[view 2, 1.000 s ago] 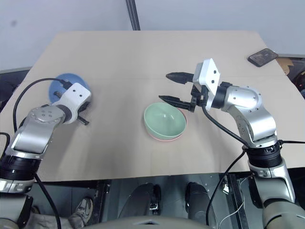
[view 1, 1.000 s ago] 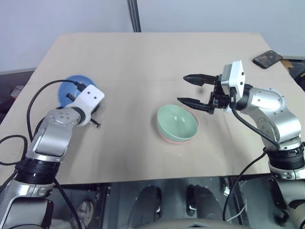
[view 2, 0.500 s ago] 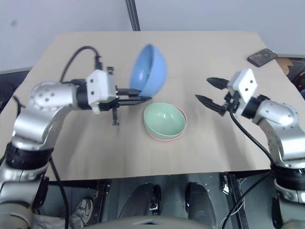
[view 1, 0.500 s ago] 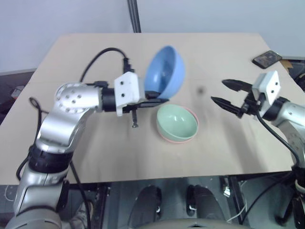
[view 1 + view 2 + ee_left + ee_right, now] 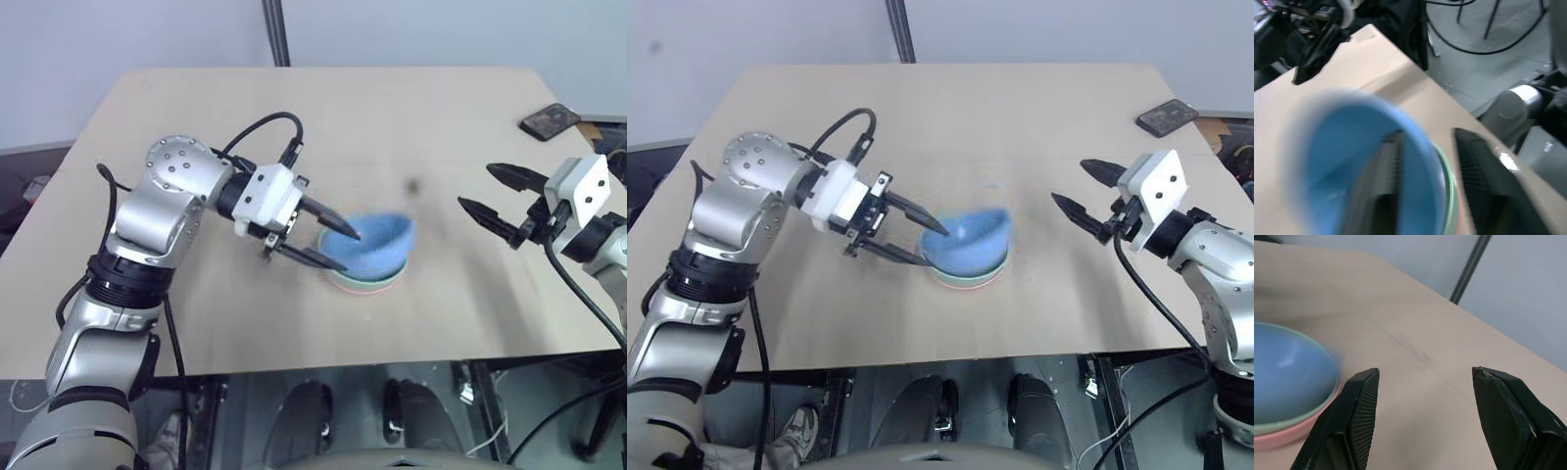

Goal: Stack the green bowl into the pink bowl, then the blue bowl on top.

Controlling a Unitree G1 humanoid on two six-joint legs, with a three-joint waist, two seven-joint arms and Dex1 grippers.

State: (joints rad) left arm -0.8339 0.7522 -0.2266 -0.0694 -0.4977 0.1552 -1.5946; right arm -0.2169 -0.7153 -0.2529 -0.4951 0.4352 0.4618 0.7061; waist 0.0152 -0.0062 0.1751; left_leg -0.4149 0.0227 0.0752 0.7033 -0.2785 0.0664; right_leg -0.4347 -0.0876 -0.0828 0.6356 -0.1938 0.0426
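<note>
The blue bowl (image 5: 377, 241), which a moment ago was being held tilted up in the air by the left gripper (image 5: 345, 247), is now sitting in the stack at the middle of the table (image 5: 294, 137), blurred as it is settling, while the right gripper (image 5: 498, 195) has drawn off further to the right. From the head views, the left gripper's two fingers are standing parted, one over the bowl's left rim and one just outside it, no longer clamping. The green bowl (image 5: 965, 280) is showing as a thin rim under the blue, and the pink bowl (image 5: 370, 286) as a thin edge beneath that. The right gripper is hanging well apart from the stack, fingers spread wide and holding nothing. A dark phone (image 5: 551, 120) is lying at the far right corner. In the left wrist view, the blue bowl's wall is running between the two fingers (image 5: 1479, 166). In the right wrist view, the three nested bowls are lying beyond the wide-open fingers (image 5: 1364, 411).
</note>
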